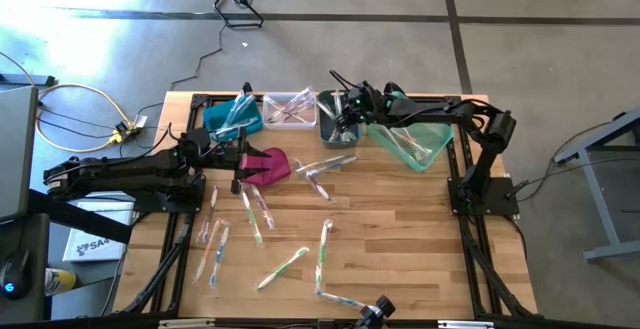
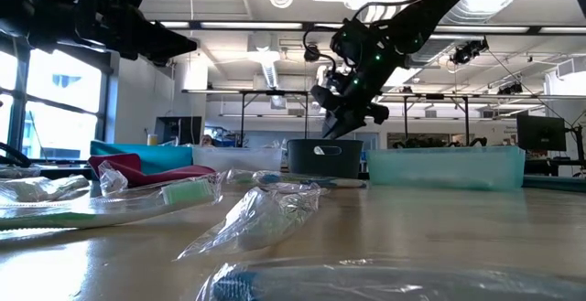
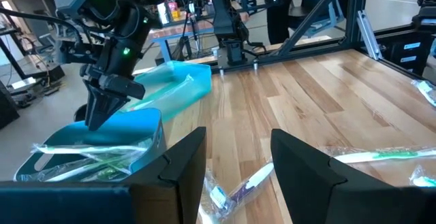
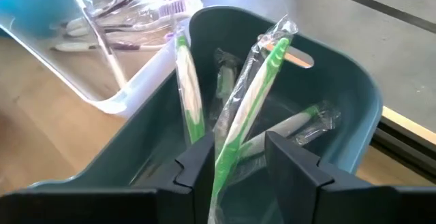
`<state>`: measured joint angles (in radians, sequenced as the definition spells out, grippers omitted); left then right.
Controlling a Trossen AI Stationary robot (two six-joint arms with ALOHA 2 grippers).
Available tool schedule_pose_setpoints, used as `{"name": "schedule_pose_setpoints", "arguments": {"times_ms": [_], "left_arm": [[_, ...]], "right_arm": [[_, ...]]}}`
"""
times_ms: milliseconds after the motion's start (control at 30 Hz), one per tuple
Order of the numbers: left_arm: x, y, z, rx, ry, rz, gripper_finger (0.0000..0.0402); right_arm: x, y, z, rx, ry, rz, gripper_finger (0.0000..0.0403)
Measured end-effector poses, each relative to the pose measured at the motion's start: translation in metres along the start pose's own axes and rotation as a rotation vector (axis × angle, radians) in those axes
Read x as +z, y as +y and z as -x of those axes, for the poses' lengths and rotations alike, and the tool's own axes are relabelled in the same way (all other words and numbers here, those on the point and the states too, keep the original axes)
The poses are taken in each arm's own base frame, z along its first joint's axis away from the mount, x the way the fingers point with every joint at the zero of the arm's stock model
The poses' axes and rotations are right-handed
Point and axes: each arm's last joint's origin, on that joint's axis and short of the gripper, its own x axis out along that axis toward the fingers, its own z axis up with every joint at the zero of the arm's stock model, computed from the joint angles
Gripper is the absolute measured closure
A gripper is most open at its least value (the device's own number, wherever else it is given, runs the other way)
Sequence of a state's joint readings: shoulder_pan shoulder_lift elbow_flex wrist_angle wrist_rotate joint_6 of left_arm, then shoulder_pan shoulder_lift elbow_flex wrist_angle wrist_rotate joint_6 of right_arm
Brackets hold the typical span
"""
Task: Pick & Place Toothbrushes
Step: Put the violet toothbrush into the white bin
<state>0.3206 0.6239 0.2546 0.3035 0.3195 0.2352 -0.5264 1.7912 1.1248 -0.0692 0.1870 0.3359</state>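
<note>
Right wrist view, right pincer (image 4: pixel 231 157) spread around green toothbrush (image 4: pixel 246 105), lower end hidden

A: Bins along the far edge?
B: Four: blue bin (image 1: pixel 222 119), clear bin (image 1: pixel 288 109), grey bin (image 1: pixel 334 127), teal bin (image 1: pixel 412 141) (tilted).
A: Else?
B: Magenta pouch (image 1: pixel 266 166) on wooden table (image 1: pixel 400 229), nr blue bin.

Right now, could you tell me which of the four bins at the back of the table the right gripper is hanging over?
The right gripper hangs over the dark grey bin, between the clear bin and the teal bin; the blue bin sits farthest away.
</note>
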Motion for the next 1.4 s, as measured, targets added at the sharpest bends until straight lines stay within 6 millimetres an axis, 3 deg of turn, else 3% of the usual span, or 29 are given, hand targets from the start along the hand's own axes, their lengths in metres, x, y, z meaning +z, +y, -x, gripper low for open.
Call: {"name": "schedule_pose_setpoints", "arguments": {"times_ms": [333, 600, 767, 1000, 1400], "left_arm": [[0.0, 0.0, 0.0, 0.0, 0.0, 0.0, 0.0242], [0.0, 0.0, 0.0, -0.001, 0.001, 0.001, 0.0242], [-0.001, 0.0, 0.0, -0.003, 0.008, 0.003, 0.0242], [-0.002, -0.001, 0.0, -0.009, 0.02, 0.008, 0.0242], [-0.002, -0.001, 0.0, -0.008, 0.02, 0.01, 0.0242]], "right_arm": [[0.002, 0.006, 0.006, 0.024, -0.011, 0.007, 0.0284], [0.017, 0.014, 0.037, 0.116, -0.077, -0.003, 0.0285], [0.022, 0.03, 0.057, 0.268, -0.096, 0.016, 0.0285], [0.019, 0.06, 0.07, 0.471, -0.129, 0.063, 0.0288], [0.016, 0.092, 0.086, 0.6, -0.252, 0.155, 0.0289]]}}
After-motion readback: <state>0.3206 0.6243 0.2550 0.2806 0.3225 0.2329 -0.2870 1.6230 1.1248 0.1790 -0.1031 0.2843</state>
